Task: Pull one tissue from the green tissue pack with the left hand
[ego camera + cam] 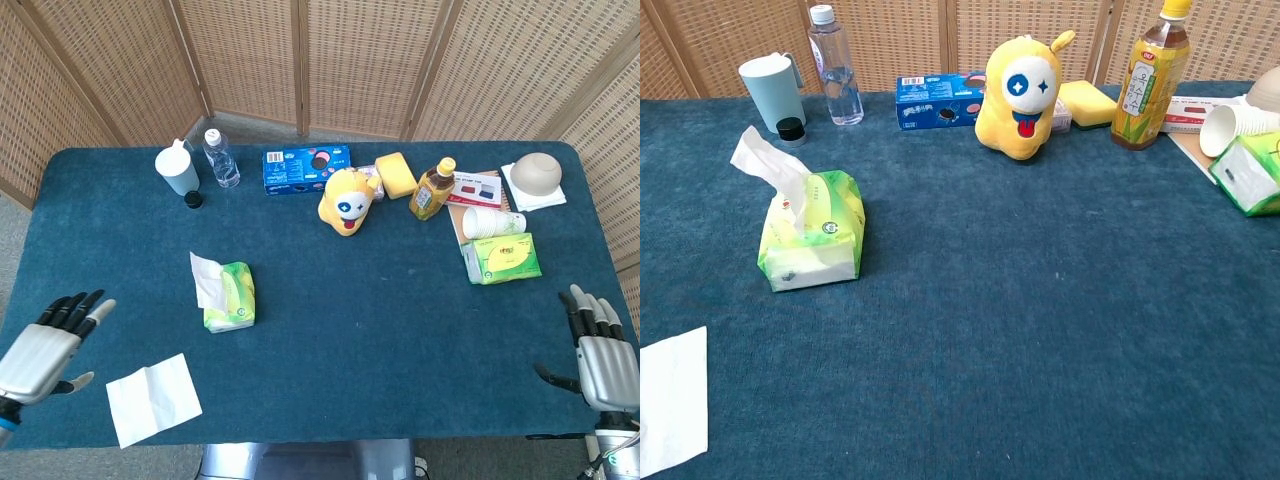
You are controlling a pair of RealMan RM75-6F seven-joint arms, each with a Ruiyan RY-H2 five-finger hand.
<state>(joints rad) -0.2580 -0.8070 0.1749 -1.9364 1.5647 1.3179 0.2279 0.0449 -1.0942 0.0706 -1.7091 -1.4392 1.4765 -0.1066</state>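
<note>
Pulled tissue (153, 398) lies flat nr table's front edge, L hand (42, 345) beside it w/ fingers spread, empty, green pack (230, 296) behind; R hand (601, 355) open, idle.

Loose tissue (153, 398) before tissue pack (230, 297)

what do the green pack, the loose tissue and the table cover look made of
Green pack: glossy soft plastic film, likely; it crinkles and shines. Loose tissue: thin matte white paper, creased. Table cover: dark blue fabric, felt or short pile by its mottled, fuzzy look.
</note>
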